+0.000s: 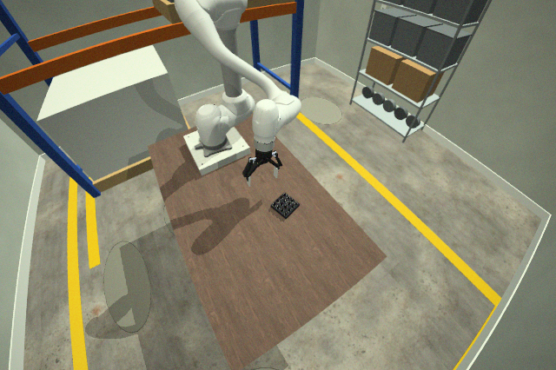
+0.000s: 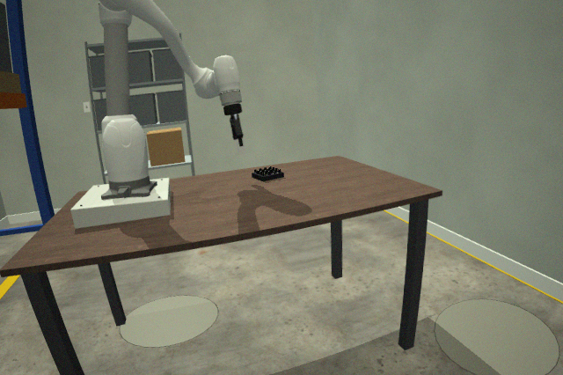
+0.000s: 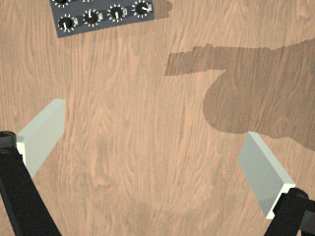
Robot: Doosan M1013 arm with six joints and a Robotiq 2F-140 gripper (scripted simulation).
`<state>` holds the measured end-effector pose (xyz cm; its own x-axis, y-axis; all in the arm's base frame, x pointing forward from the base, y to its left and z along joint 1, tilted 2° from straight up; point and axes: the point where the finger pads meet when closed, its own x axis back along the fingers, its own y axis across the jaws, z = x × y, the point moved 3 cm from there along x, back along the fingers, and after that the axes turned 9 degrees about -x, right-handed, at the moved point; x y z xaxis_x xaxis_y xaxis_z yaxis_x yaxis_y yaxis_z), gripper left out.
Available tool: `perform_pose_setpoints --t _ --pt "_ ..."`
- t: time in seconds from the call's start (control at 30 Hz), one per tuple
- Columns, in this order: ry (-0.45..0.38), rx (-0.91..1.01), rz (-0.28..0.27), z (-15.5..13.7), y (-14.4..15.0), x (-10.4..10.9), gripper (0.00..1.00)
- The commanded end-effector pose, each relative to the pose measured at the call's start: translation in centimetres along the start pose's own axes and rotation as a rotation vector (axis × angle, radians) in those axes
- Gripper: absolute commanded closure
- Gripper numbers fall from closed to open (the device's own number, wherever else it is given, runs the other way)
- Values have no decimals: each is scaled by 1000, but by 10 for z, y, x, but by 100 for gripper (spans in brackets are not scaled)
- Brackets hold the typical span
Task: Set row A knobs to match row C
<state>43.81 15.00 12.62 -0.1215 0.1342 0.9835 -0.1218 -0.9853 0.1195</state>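
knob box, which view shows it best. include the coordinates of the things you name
The wrist view: the knob box (image 1: 285, 205) (image 2: 267, 174) (image 3: 105, 25) is largest there, with pointer lines and ring marks visible, though cut off at the top edge. The top and exterior views show it whole but tiny, its knob settings unreadable.

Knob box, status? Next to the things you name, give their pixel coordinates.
Claw (image 1: 261, 181) (image 2: 240, 145) (image 3: 156, 132) open, nothing held. Knob box (image 1: 285, 205) (image 2: 267, 174) (image 3: 105, 24) on table (image 1: 287, 276) (image 2: 345, 184) (image 3: 148, 98), untouched by claw. No obstruction seen between them.
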Motion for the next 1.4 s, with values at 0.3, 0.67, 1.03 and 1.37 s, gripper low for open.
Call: perform_pose_setpoints --t 0.3,0.67,1.03,1.37 --pt "-91 149 137 85 -74 -39 0" --pt "-92 153 140 87 -76 -41 0" --pt "-92 153 140 87 -76 -41 0" --pt "-92 153 140 87 -76 -41 0"
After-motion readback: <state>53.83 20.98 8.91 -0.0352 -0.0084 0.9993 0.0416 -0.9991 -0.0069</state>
